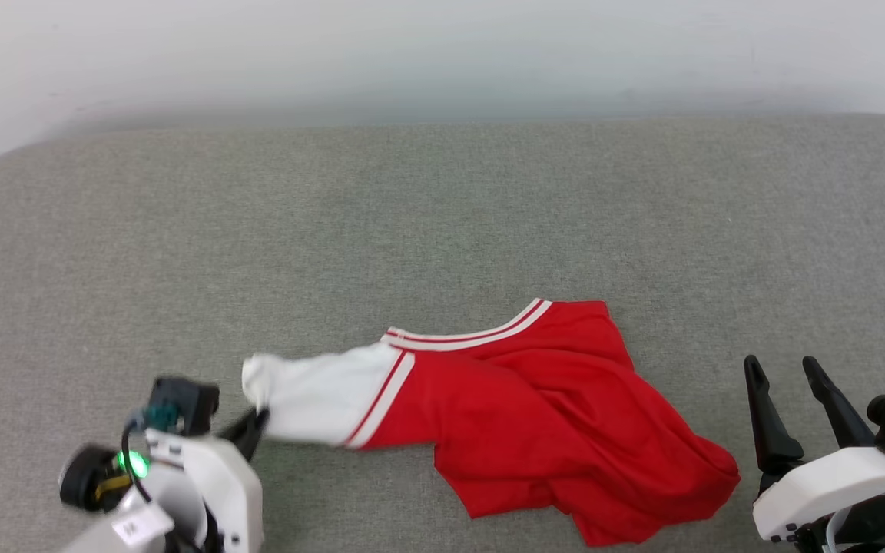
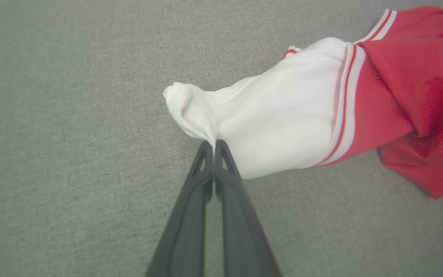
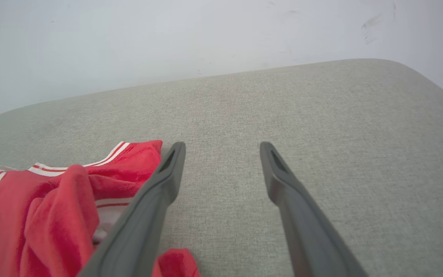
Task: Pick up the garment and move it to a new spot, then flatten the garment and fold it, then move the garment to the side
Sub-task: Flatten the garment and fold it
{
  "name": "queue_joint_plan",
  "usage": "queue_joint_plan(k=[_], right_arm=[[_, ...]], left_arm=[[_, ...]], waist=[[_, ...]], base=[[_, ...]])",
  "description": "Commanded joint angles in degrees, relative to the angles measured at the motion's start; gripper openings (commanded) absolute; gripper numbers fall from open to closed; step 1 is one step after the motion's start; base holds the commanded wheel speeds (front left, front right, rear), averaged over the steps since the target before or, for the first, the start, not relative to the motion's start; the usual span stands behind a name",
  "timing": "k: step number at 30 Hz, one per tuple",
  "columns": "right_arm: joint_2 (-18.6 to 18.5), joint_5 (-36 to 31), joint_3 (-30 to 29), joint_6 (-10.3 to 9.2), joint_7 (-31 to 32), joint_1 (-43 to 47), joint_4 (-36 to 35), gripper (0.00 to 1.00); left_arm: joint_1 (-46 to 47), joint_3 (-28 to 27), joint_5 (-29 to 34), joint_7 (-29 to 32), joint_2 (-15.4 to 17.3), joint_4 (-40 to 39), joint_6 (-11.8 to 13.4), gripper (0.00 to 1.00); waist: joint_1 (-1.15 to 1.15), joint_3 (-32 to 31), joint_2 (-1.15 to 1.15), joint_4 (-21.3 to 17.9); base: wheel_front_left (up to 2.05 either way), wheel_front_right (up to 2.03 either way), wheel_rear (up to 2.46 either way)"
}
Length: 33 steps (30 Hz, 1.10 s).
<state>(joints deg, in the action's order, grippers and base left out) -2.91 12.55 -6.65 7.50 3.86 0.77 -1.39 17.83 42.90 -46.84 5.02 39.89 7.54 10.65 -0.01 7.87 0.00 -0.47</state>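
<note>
near the front-left corner of the grey padded surface (image 1: 442,215), the robot's left gripper (image 2: 214,145) pinches the cuff end of the white sleeve (image 1: 319,399). its two dark fingers are pressed together with a fold of white cloth caught between the tips. whether the cuff is off the surface is hard to tell. from there the garment (image 1: 535,399) runs rightward along the front edge: the sleeve drawn out, striped trim at the shoulder seam, then the red body in a rumpled heap, its collar trim turned toward the back edge and loose folds spilling toward the front-right. no lettering is in sight. near the heap's right end but apart from it, the right gripper (image 1: 780,361) hovers by the front-right corner, fingers spread wide with nothing between them. a pale wall (image 1: 442,54) rises beyond the back edge. the step in hand appears to be the flattening, drawing the sleeve out, with one sleeve gripped and the body lying crumpled. the next move is likely to let go of the sleeve.
</note>
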Motion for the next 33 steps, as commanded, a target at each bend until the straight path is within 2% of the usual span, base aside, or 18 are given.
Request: queue_joint_plan(k=[1, 6, 11, 12, 13, 14, 21, 29, 33], right_arm=[[0.05, -0.03, -0.03, -0.02, 0.07, 0.42, -0.19, 1.0], [0.05, 0.0, -0.07, -0.02, 0.74, 1.02, -0.53, 1.0], [0.05, 0.26, 0.11, -0.02, 1.26, 1.43, -0.63, 1.0], [0.05, 0.35, 0.12, -0.02, 1.4, 1.52, -0.61, 1.0], [0.05, 0.42, 0.14, -0.02, 1.5, 1.65, -0.57, 1.0], [0.05, 0.46, 0.02, -0.02, 1.58, 1.8, -0.53, 1.0], [0.05, 0.78, -0.77, -0.02, 2.35, 2.97, -0.47, 1.0], [0.05, 1.48, -1.82, -0.02, 4.36, 2.34, 2.45, 1.0], [0.05, 1.88, -2.36, -0.02, 7.5, 0.1, 5.6, 1.0]], left_arm=[[-1.25, 0.21, -0.41, -0.43, -0.32, 0.27, 0.19, 0.0], [-7.08, 0.29, -3.31, -2.7, -2.07, 2.76, 0.76, 0.0], [-10.74, 0.31, -5.91, -5.1, -4.71, 6.85, -0.61, 0.0], [-11.15, 0.26, -6.32, -5.76, -5.37, 7.59, -0.74, 0.21], [-11.4, 0.16, -6.49, -6.55, -6.09, 8.09, -0.77, 0.54], [-11.54, 0.05, -6.33, -7.42, -6.5, 8.46, -0.6, 1.0], [-10.7, -2.61, -3.6, -16.04, -8.23, 7.71, 2.85, 1.0], [-9.32, -6.39, 0.52, -19.75, -8.85, 2.25, 6.71, 1.0], [-9.22, -9.7, 3.61, -20.23, -9.62, -1.75, 7.19, 1.0]], waist=[[0.01, -0.26, 0.0, 0.22], [0.01, -0.84, 0.0, 0.59], [0.01, -1.6, 0.0, 0.4], [0.01, -1.82, 0.0, 0.34], [0.01, -2.11, 0.0, 0.33], [0.01, -2.44, 0.0, 0.36], [0.01, -4.26, 0.0, 0.69], [0.01, -4.96, 0.0, 1.79], [0.01, -4.52, 0.0, 2.67]], base=[[0.0, 0.0, 0.0], [0.0, 0.0, 0.0], [0.0, 0.0, 0.0], [0.0, 0.0, 0.0], [0.0, 0.0, 0.0], [0.0, 0.0, 0.0], [0.0, 0.0, 0.0], [0.0, 0.0, 0.0], [0.0, 0.0, 0.0]])
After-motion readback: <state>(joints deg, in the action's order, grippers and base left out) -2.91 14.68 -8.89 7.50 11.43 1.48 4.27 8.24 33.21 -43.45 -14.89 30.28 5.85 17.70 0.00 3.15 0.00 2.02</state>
